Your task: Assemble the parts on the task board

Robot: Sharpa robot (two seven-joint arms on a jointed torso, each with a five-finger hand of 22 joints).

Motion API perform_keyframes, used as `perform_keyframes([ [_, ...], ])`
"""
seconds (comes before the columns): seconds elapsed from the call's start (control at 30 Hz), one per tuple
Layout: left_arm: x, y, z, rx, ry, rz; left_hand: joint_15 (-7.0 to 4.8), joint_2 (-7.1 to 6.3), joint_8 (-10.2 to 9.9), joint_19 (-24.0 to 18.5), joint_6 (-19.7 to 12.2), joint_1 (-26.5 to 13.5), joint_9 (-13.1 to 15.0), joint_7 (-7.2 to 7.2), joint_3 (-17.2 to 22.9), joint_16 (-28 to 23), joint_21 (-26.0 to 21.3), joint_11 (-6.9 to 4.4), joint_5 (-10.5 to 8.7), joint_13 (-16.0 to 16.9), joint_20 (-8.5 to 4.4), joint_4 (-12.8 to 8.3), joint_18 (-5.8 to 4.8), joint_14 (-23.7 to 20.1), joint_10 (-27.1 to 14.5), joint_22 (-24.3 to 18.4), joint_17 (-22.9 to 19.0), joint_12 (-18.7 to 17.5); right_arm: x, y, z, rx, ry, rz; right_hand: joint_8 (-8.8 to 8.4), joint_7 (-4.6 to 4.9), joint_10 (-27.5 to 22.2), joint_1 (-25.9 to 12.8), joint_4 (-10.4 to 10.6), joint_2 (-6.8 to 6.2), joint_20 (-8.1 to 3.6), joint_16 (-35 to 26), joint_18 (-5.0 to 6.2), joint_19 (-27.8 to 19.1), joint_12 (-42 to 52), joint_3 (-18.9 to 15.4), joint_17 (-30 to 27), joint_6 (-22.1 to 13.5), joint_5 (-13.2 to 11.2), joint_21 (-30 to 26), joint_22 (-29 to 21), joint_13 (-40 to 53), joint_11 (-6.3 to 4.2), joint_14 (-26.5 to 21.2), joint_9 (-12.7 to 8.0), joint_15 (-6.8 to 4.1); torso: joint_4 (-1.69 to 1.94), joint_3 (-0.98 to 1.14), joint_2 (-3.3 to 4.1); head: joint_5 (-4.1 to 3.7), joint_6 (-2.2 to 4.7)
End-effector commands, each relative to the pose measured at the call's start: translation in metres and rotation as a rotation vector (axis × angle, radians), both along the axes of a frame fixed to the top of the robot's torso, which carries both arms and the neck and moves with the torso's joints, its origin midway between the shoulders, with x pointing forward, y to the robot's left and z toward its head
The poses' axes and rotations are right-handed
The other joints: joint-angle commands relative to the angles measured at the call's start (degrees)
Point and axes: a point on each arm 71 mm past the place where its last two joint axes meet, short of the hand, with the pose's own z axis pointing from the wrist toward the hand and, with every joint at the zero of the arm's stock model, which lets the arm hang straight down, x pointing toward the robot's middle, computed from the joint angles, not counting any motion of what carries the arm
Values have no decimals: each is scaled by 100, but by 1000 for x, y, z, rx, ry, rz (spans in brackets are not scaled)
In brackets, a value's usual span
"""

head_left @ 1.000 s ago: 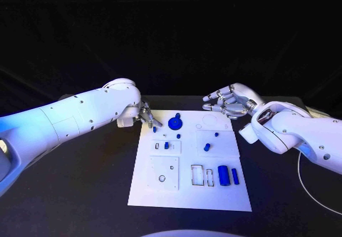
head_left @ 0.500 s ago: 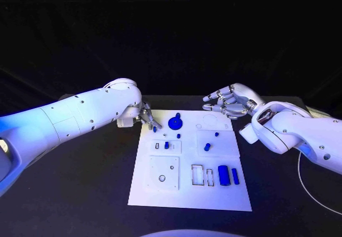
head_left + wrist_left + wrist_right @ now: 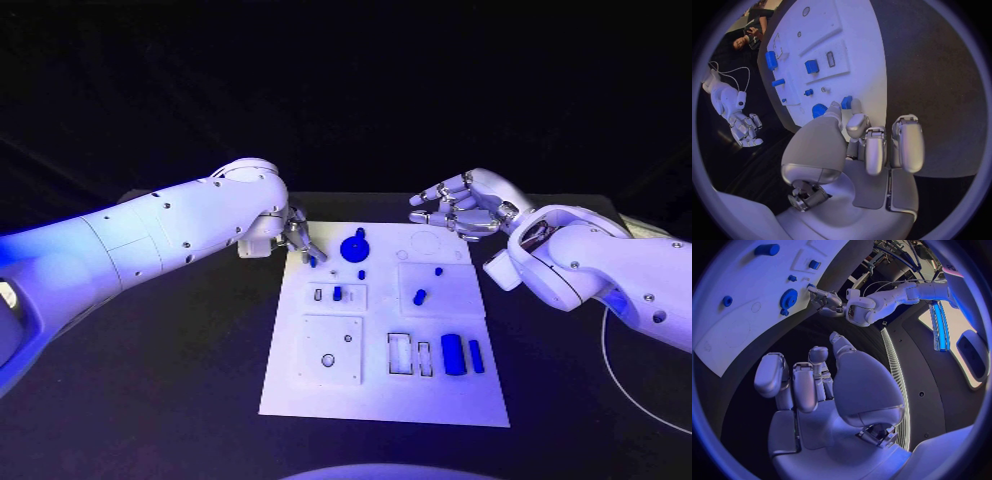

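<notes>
The white task board [image 3: 382,395] lies in the middle of the black table. My left hand [image 3: 296,238] hovers at the board's far left corner and has thumb and a finger at a small blue part [image 3: 312,260], not yet gripping it; the left wrist view shows that part [image 3: 846,102] at the fingertips, just inside the board's edge. Next to it a blue gear [image 3: 355,245] stands on the board. My right hand [image 3: 462,207] hangs above the far right corner, fingers loosely bent and apart, holding nothing.
Other blue parts sit on the board: a small peg [image 3: 361,273], a short piece [image 3: 338,294], a slanted piece [image 3: 418,297], and two cylinders [image 3: 453,354] at the near right. A white cable [image 3: 613,385] lies on the table to the right.
</notes>
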Motion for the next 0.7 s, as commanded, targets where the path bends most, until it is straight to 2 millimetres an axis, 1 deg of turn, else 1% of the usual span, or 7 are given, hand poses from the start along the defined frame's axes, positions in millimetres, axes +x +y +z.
perform_keyframes([
  [0.03,0,-3,0,-14,-3,0,-57,73,25,180,-11,190,15,-36,72,17,21,-22,12,-16,-43,-114,-20,604,17,748,1508,16,-1,1,-1,-4,3,16,20,-8,-7,-26,25,16,-17,-36,60,-38,21,10,-6,-6,26,-32,-3,5,-15,248,5,14,-2,-2,0,2,-8],
  [0.07,0,-3,1,-18,-7,3,-60,113,26,179,-25,278,20,-41,118,17,18,-27,14,-21,-46,-165,-20,604,15,747,1508,12,-1,1,-1,-4,4,16,20,-8,-7,-26,25,16,-17,-36,60,-38,21,10,-6,-6,26,-32,-3,5,-15,248,5,14,-2,-1,2,0,-10],
  [0.1,0,-3,1,-26,-11,9,-71,211,16,174,-68,497,24,-56,250,17,7,-41,26,-36,-54,-294,-17,604,2,741,1508,-5,0,1,-1,-4,4,16,21,-9,-6,-18,23,18,-17,-36,60,-37,23,12,-5,-6,28,-32,-3,6,-15,249,5,13,-2,-1,2,-3,-8],
  [0.2,0,-3,1,-47,-10,19,-87,359,-12,167,-147,886,23,-71,540,17,-11,-58,33,-63,-71,-542,-13,604,-26,733,1508,-40,0,1,-1,-5,5,15,21,-9,-6,-18,23,18,-17,-36,60,-37,23,12,-5,-6,28,-32,-3,6,-15,249,5,13,-4,-1,-2,-2,-17],
  [0.3,-1,-3,1,-63,-3,25,-92,429,-26,163,-194,1144,27,-71,805,17,-18,-61,-27,-84,-81,-731,-12,604,-47,732,1508,-70,0,1,-1,-5,6,15,21,-9,-6,-18,23,18,-17,-36,60,-37,23,12,-5,-6,28,-32,-3,6,-15,249,5,13,-5,-1,-2,-4,-19],
  [0.53,-4,0,-1,-111,34,39,-76,345,7,158,-233,1198,84,-50,1234,17,-28,-45,-97,-135,-82,-867,-14,604,-58,739,1508,-127,0,1,-2,-7,9,17,21,-9,-6,-18,23,18,-17,-36,60,-37,23,12,-5,-6,28,-32,-3,6,-15,249,5,13,0,0,-4,-15,-28],
  [0.7,-9,6,1,-134,31,51,-76,317,19,156,-229,1177,98,-50,1281,17,-31,-47,-101,-143,-82,-872,-14,604,-55,738,1508,-134,0,1,-2,-8,10,17,21,-9,-6,-18,23,18,-17,-36,60,-37,23,12,-5,-6,28,-32,-3,6,-15,249,5,13,4,-2,-4,-19,-25],
])
